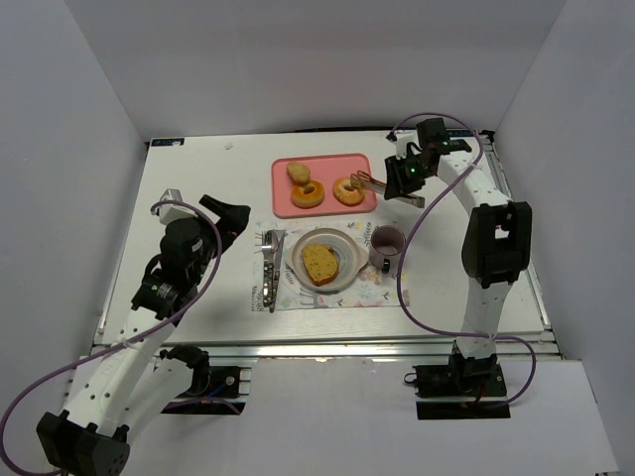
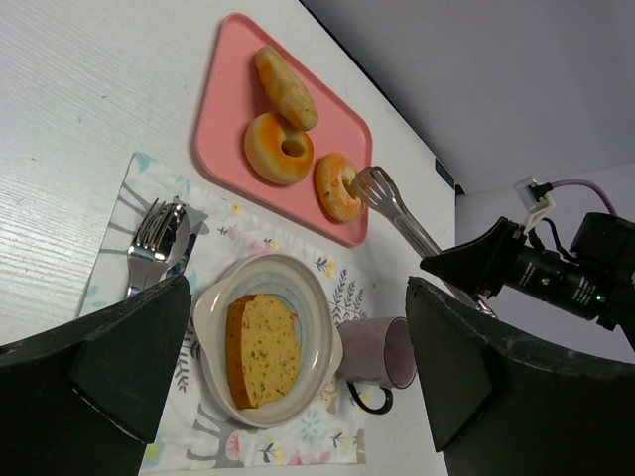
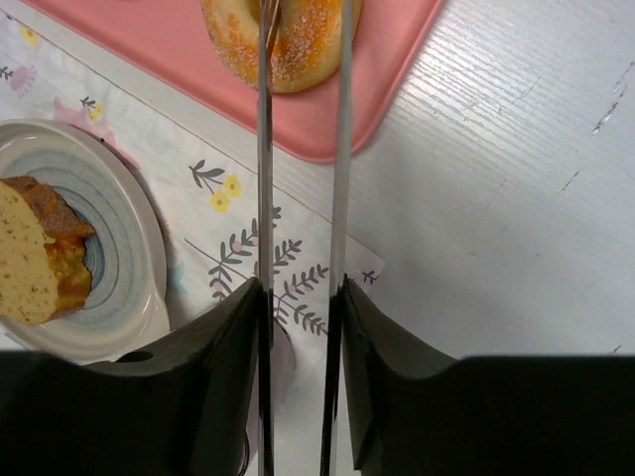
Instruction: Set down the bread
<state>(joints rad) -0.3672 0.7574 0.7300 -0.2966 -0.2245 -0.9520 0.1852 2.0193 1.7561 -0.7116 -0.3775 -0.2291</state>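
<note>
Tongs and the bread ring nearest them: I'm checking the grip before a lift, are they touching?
Cannot tell. The left wrist view shows the tongs overlapping the ring, but not actual contact; the right wrist view crops the tips.

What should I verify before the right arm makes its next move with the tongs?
1. The right hand is shut on the tongs: ok.
2. The tong tips are at the ring bread on the pink tray: ok.
3. The tips really squeeze that bread: cannot tell.
4. The left hand is open and apart from the tray: ok.
5. The plate is empty: not ok, a slice lies on it.
</note>
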